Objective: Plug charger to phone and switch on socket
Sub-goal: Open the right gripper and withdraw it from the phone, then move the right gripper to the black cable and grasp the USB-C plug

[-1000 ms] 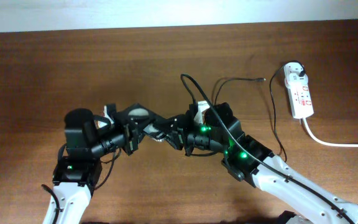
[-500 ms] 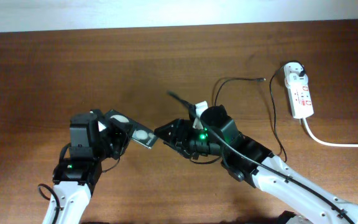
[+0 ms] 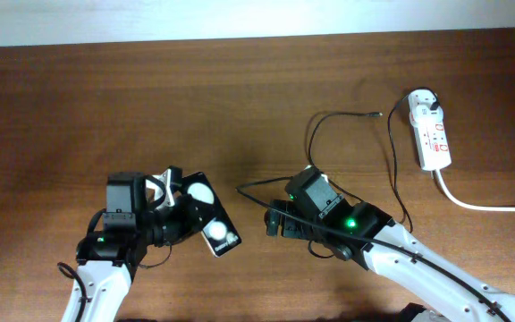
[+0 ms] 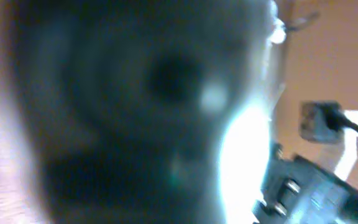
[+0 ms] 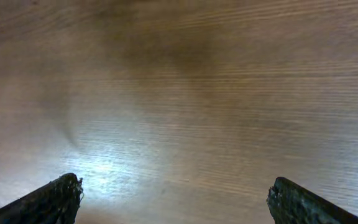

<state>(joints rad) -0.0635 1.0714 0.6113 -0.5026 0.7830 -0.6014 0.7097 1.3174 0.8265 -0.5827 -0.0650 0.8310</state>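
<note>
The black phone (image 3: 213,219), glossy with two white reflections, sits tilted in my left gripper (image 3: 179,207), which is shut on its upper-left end. In the left wrist view a dark blur (image 4: 135,112) fills the frame and hides the fingers. My right gripper (image 3: 274,219) is a short way right of the phone and open. In its own view the right gripper (image 5: 179,205) has only bare wood between its fingertips (image 5: 58,198). The charger's thin black cable (image 3: 313,134) loops on the table, its tip (image 3: 378,114) lying free. Its black plug (image 3: 423,103) sits in the socket (image 3: 434,139).
The socket's thick white cord (image 3: 481,204) runs off to the right edge. The charger cable (image 3: 401,192) also trails down beside my right arm. A pale wall strip (image 3: 257,18) borders the table's far edge.
My right gripper has opened wide and drawn down and away from the phone. My left arm has pulled the phone toward the front of the table.
</note>
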